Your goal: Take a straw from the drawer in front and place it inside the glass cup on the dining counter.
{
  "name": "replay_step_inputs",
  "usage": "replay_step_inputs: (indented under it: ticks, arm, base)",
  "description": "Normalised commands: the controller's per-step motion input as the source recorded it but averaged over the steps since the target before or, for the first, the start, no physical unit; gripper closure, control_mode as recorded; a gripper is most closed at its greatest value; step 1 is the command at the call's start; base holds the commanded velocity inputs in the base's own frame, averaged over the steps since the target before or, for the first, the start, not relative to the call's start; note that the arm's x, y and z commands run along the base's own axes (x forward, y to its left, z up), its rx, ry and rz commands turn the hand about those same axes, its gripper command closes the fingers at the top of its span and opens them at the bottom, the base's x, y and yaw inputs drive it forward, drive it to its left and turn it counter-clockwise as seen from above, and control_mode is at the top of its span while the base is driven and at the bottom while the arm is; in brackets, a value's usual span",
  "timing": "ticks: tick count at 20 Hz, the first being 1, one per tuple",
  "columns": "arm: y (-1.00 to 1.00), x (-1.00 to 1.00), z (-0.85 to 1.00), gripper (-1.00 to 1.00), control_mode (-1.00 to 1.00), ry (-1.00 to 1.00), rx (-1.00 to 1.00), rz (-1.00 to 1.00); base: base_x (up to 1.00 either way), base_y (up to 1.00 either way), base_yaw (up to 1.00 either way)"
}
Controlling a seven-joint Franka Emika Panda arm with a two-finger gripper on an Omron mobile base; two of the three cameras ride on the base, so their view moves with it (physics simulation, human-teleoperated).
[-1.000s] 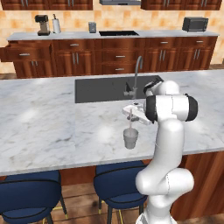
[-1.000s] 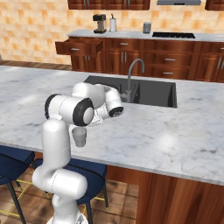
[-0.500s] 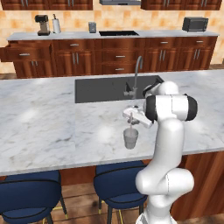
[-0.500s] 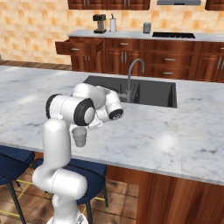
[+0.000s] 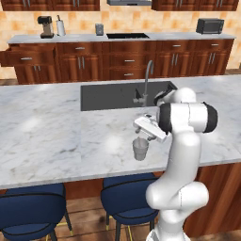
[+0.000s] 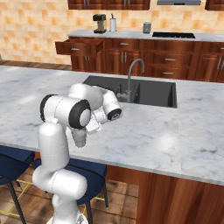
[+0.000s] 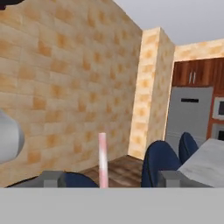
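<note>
The glass cup stands on the dining counter near its front edge, partly behind my arm in the right base view. My gripper hovers just above its rim. In the hand view my gripper is open, its fingertips wide apart. The thin pink straw stands between them and touches neither. It is just visible in the left base view. The drawer is pulled open at the far left of the back cabinets.
A black sink with a curved chrome tap lies just behind the cup. Blue stools stand under the counter's front edge. A coffee machine and a microwave sit on the back worktop.
The jaws have come apart from a shut grip. The arm has shifted slightly; the cup and the base views stay where they were.
</note>
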Motion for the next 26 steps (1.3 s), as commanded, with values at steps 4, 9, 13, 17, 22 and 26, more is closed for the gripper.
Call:
replay_step_inputs:
  ticks: [4, 9, 13, 17, 22, 26]
  arm:
    - [0.0, 0.0, 0.13, -1.0, -1.0, -0.29, -0.05, 0.0]
    - [-0.09, 0.02, 0.36, -1.0, -1.0, -0.46, -0.19, 0.0]
    - [0.0, -0.26, 0.47, -1.0, -1.0, -0.56, -0.29, 0.01]
    - [0.0, -0.91, 0.45, -1.0, -1.0, -0.69, -0.34, 0.03]
    - [0.01, -1.0, 0.4, -1.0, -1.0, -0.65, -0.35, 0.04]
    - [0.01, -1.0, 0.36, -1.0, -1.0, -0.57, -0.33, 0.05]
  base:
    - [0.0, 0.0, 0.0]
    - [0.0, 0.0, 0.0]
    - [0.0, 0.0, 0.0]
    - [0.0, 0.0, 0.0]
    - [0.0, 0.0, 0.0]
    - [0.0, 0.0, 0.0]
